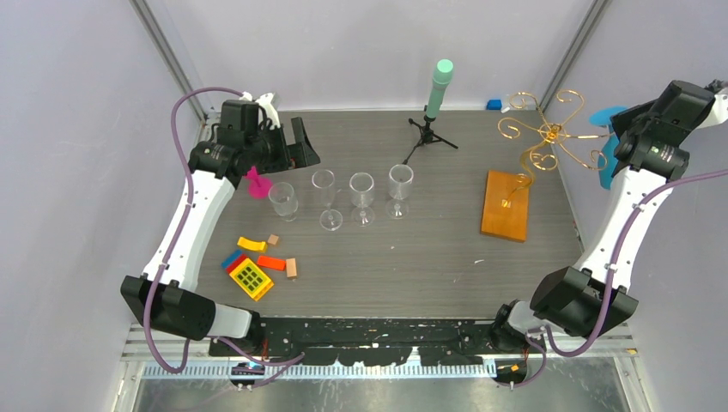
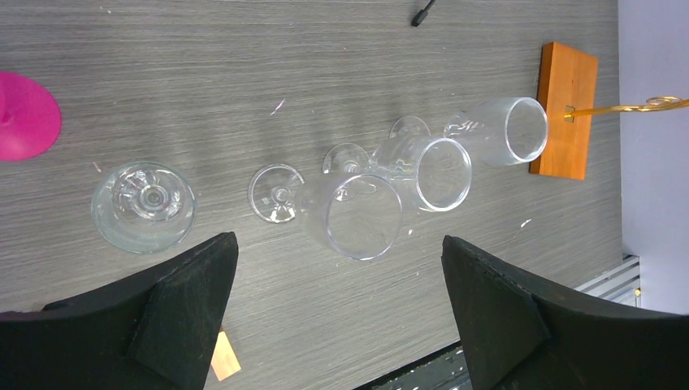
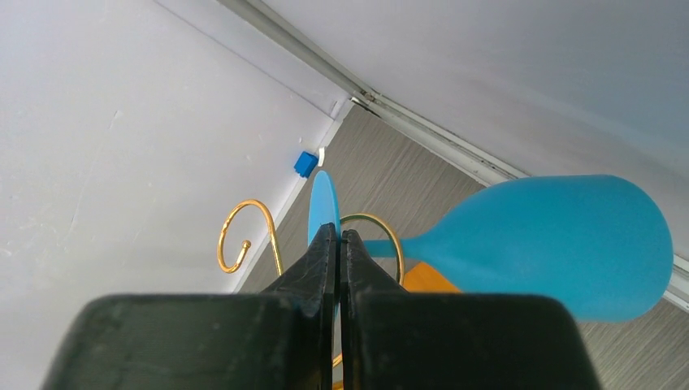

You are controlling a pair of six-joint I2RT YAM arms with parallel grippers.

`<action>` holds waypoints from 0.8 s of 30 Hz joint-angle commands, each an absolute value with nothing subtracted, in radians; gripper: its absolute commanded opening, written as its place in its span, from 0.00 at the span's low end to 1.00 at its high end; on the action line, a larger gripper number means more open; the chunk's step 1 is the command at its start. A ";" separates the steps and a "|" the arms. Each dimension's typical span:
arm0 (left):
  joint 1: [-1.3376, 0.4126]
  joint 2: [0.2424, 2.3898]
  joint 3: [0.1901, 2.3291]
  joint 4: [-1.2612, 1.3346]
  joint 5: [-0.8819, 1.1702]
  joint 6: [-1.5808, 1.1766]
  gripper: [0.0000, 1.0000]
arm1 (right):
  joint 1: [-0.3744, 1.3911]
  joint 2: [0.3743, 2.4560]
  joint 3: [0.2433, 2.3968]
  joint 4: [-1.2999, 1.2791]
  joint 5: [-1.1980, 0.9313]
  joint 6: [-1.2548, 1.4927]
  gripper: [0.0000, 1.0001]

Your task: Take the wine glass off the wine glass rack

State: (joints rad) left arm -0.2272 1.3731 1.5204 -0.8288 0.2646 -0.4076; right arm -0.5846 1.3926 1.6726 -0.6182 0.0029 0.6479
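The wine glass rack [image 1: 549,133] is gold wire with curled arms on an orange-brown wooden base [image 1: 505,204] at the right. A blue wine glass [image 1: 611,129] hangs tilted at the rack's right edge, partly hidden by my right arm. In the right wrist view, my right gripper [image 3: 338,231] is shut on the glass's thin foot disc [image 3: 323,199]. Its bowl [image 3: 569,244] points right and its stem crosses a gold curl [image 3: 382,227]. My left gripper [image 1: 296,142] is open and empty, high over the table's far left [image 2: 337,242].
Three clear wine glasses [image 1: 361,196] stand in a row mid-table, with a fourth [image 1: 283,202] at their left. A pink glass [image 1: 257,184] is by my left wrist. A black tripod with a mint-green cylinder [image 1: 438,94] stands at the back. Coloured blocks [image 1: 257,266] lie front left.
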 commanded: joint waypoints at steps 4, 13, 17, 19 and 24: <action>-0.225 1.359 1.545 -0.827 0.258 -0.390 1.00 | -0.591 1.335 1.652 -0.561 0.088 0.699 0.00; -0.225 1.364 1.545 -0.824 0.261 -0.390 1.00 | -0.591 1.276 1.593 -0.548 0.015 0.800 0.00; -0.225 1.366 1.548 -0.824 0.262 -0.387 1.00 | -0.590 1.266 1.580 -0.550 -0.034 0.841 0.01; -0.225 1.368 1.548 -0.824 0.263 -0.385 1.00 | -0.590 1.261 1.571 -0.546 -0.046 0.856 0.00; -0.225 1.368 1.549 -0.825 0.265 -0.383 1.00 | -0.591 1.261 1.535 -0.475 -0.087 0.907 0.00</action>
State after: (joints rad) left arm -0.2272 1.3731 1.5204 -0.8291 0.2619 -0.4053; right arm -0.5850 1.2892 1.5551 -0.5865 -0.0402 0.8444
